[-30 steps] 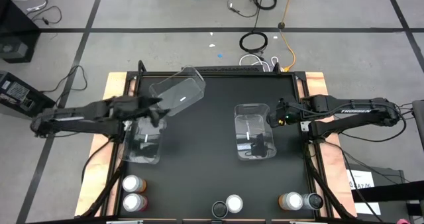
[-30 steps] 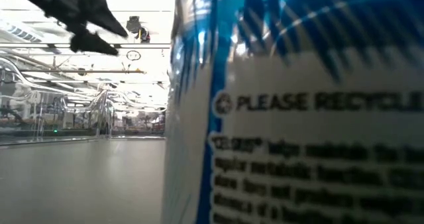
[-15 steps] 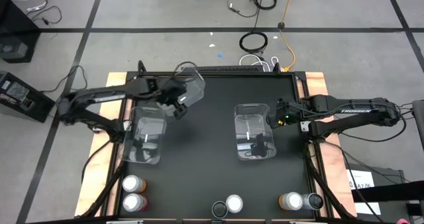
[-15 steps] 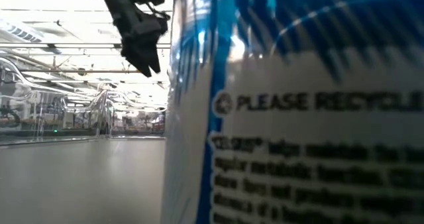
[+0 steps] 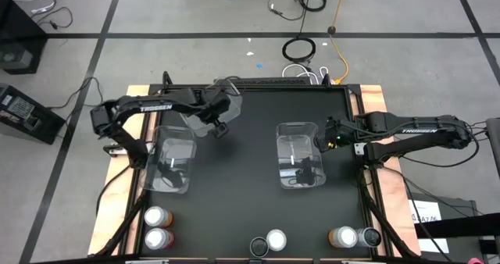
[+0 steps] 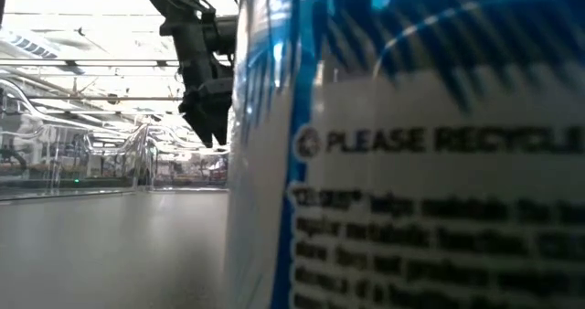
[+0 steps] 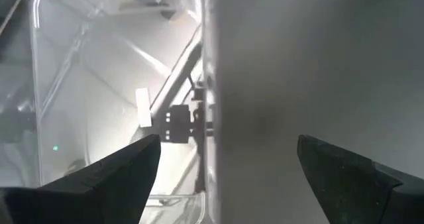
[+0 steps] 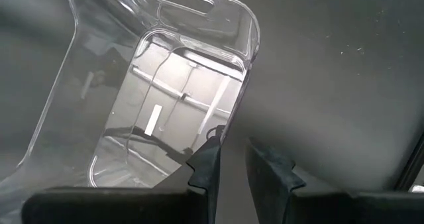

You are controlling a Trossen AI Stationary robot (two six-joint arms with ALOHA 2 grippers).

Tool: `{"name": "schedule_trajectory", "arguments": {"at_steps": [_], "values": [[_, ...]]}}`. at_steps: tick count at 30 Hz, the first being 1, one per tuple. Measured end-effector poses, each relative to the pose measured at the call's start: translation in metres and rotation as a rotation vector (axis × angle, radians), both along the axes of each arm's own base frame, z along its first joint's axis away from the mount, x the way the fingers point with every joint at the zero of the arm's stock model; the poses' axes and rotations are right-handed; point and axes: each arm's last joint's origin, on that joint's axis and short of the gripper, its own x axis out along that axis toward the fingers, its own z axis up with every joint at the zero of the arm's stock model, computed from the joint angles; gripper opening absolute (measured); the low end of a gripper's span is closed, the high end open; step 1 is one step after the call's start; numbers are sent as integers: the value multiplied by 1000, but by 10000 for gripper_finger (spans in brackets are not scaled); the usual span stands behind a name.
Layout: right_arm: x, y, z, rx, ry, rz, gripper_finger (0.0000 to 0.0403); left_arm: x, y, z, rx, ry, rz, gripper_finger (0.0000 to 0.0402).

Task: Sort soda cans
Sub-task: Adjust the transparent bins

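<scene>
Your left gripper point(image 5: 219, 128) is hanging spread open beside the rear clear bin point(image 5: 209, 104); it is lining up to grip that bin's rim. Your right gripper point(image 5: 323, 136) is nearly closed, empty, beside another bin point(image 5: 297, 155). The soda cans point(image 5: 158, 227) are waiting along the near edge. One can point(image 6: 411, 144) is reading "PLEASE RECYCLE".

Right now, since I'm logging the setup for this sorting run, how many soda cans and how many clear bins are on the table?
soda cans: 6
clear bins: 3
Total: 9
</scene>
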Motion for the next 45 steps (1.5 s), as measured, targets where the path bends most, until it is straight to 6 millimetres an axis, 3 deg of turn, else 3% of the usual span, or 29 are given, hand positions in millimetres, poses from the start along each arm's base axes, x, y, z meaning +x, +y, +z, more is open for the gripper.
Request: {"name": "schedule_trajectory", "arguments": {"at_steps": [4, 8, 22, 33, 38, 45], "values": [[0, 0, 0, -3, 2, 8, 66, 2, 6, -11, -16, 34, 16, 336], [0, 0, 0, -4, 3, 10, 66, 2, 9, -16, -32, 47, 50, 283], [4, 0, 2, -14, -34, 26, 66, 8, 15, -14, 1, -32, 85, 14], [5, 0, 2, -17, -47, 32, 66, 11, 26, -8, 0, -110, 177, 7], [5, 0, 2, -24, -42, 48, 66, 28, 32, 3, 3, -167, 198, 7], [5, 0, 2, -22, -43, 54, 66, 69, 31, 7, -23, -188, 215, 7]]}}
